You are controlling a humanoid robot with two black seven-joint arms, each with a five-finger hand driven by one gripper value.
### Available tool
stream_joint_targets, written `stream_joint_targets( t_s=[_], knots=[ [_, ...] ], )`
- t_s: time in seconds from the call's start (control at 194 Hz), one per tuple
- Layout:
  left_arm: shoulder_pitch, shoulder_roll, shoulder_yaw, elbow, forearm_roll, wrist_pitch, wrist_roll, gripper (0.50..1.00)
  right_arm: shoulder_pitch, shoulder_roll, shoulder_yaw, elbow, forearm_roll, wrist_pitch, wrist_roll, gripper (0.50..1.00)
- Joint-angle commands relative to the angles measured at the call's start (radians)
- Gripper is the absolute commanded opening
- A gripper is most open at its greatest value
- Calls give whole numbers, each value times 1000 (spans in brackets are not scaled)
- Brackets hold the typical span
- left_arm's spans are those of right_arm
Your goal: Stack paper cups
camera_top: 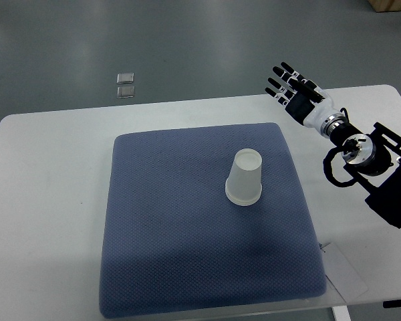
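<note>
A white paper cup (244,177) stands upside down near the middle of the blue mat (160,234); whether it is one cup or a stack I cannot tell. My right hand (291,85) hovers over the table's far right part, well away from the cup, fingers spread and holding nothing. Its arm (361,154) comes in from the right edge. The left arm does not show.
The mat lies on a white table (47,200) whose far edge meets a grey floor. Two small square tiles (125,84) lie on the floor beyond the table. A white paper label (344,271) sticks out by the mat's near right corner.
</note>
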Motion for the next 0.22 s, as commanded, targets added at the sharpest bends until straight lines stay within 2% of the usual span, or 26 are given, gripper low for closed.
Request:
stream_joint_targets(
  t_s=[0.0,0.217],
  knots=[
    [1,0,0,0,0,0,0,1000,-1,0,0,-2,0,2,0,913],
    [-1,0,0,0,0,0,0,1000,-2,0,0,-11,-1,3,12,913]
  ],
)
